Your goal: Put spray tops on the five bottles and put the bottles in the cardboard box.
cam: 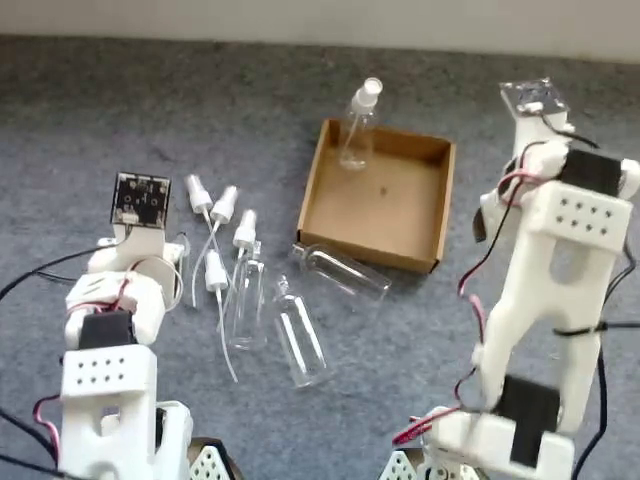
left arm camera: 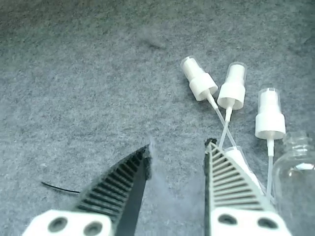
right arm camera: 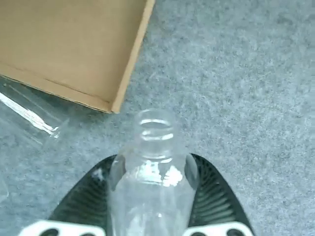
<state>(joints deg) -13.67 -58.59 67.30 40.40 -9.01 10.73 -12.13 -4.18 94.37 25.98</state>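
A grey, felt-like cloth [cam: 200, 110] covers the table from left to right and from the near edge almost to the far one. Its surface is fuzzy and mottled, with lighter and darker grey flecks mixed together. Along the far edge runs a plain, off-white strip [cam: 300, 18]; whether it is wall or bare tabletop cannot be told. The border between them slants a little, so the strip is broader at the far right than at the far left. The light is soft and even, leaving only faint, blurred shadows on the cloth. A thin dark thread [left arm camera: 59, 187] lies on the cloth's left part, and farther off there is a small darker smudge [left arm camera: 153, 42].
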